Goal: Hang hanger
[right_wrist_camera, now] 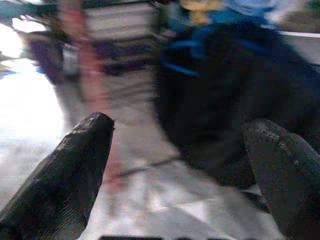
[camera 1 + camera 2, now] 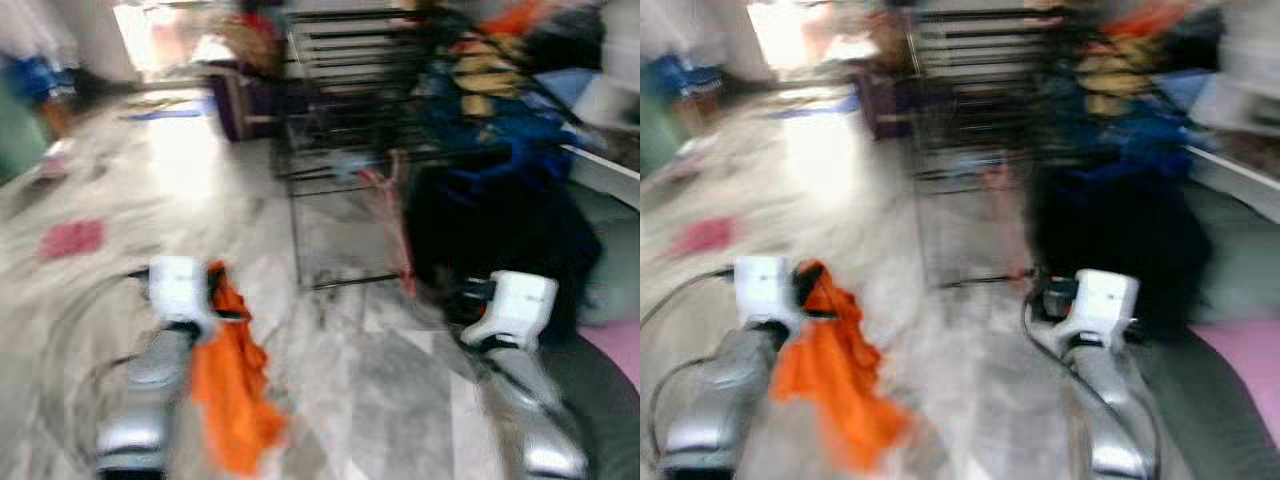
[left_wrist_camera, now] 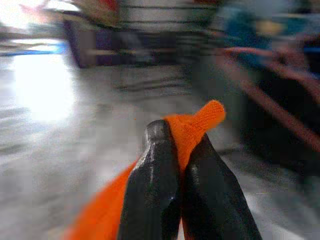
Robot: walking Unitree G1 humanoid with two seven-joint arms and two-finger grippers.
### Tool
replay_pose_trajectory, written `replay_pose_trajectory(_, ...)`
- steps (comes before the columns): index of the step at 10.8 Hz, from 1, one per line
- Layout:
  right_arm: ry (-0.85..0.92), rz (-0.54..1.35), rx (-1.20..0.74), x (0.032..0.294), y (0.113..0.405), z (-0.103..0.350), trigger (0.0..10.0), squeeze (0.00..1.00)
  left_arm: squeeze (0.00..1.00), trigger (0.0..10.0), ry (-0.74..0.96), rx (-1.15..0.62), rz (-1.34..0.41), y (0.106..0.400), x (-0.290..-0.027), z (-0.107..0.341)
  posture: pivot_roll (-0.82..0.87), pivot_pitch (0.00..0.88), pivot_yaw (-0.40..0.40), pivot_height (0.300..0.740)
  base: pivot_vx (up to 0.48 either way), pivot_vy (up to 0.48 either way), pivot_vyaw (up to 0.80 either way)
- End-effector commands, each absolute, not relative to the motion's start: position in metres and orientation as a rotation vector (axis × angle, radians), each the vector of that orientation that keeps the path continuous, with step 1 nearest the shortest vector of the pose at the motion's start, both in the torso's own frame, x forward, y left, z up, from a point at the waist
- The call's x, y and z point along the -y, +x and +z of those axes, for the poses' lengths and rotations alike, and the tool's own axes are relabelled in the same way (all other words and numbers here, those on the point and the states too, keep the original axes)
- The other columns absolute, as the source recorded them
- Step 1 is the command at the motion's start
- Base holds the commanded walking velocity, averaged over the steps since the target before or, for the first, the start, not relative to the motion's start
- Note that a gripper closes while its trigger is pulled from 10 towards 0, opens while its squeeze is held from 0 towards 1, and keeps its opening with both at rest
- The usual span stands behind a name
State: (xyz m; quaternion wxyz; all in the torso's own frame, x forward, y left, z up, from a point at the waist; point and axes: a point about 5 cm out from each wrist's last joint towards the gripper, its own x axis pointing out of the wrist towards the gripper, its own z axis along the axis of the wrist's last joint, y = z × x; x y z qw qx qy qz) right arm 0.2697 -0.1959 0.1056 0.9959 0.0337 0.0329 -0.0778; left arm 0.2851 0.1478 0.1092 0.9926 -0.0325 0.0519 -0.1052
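Everything is smeared with motion blur. The left gripper is low on the near left, its two black fingers pressed together on an orange cloth, a knitted tip of it poking out just past the fingertips. The head views add what the wrist view cuts off: the cloth hangs down in a long crumpled fold beside the silver left arm.

Over on the near right, the right gripper has its fingers spread wide apart with nothing between them; beyond the gap hang dark clothes. From the head, that arm's white wrist block sits right at the near edge of the dark clothes.

A dark wire drying rack stands ahead in the middle, on the pale marble floor. A pinkish-red bar, possibly the hanger, hangs down the rack's front, too blurred to be sure. Clothes in blue, yellow and orange pile up at the far right. A pink patch lies on the floor at left.
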Motion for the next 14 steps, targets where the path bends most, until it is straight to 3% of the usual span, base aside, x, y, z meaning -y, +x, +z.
replay_pose_trajectory(1, 0.091, -0.121, -0.046, 0.183, 0.273, 0.112, 10.0, 0.00, 0.00, 10.0, -0.043, -0.088, -0.185, 0.285, -0.157, 0.114, 0.01, 0.077, 0.001, 0.740, 0.480, 0.000, -0.43)
replay_pose_trajectory(6, 0.054, -0.079, -0.067, 0.182, 0.272, 0.111, 10.0, 0.00, 0.00, 10.0, -0.042, -0.107, -0.148, 0.287, -0.154, 0.109, 0.00, 0.065, -0.010, 0.740, 0.432, 0.000, 0.16)
replay_pose_trajectory(8, 0.053, -0.069, -0.059, 0.180, 0.275, 0.113, 10.0, 0.00, 0.00, 10.0, -0.040, -0.097, -0.113, 0.286, -0.155, 0.109, 0.01, 0.059, -0.011, 0.740, 0.000, 0.000, 0.76)
replay_pose_trajectory(12, 0.051, -0.047, -0.123, 0.178, 0.268, 0.099, 10.0, 0.00, 0.00, 10.0, -0.028, -0.125, -0.103, 0.283, -0.160, 0.107, 0.03, 0.055, -0.013, 0.740, 0.000, 0.000, 0.00)
replay_pose_trajectory(14, -0.022, -0.004, -0.234, 0.194, 0.270, 0.087, 10.0, 0.00, 0.00, 10.0, -0.024, -0.158, -0.114, 0.282, -0.161, 0.104, 0.04, 0.056, -0.017, 0.740, 0.000, 0.000, 0.00)
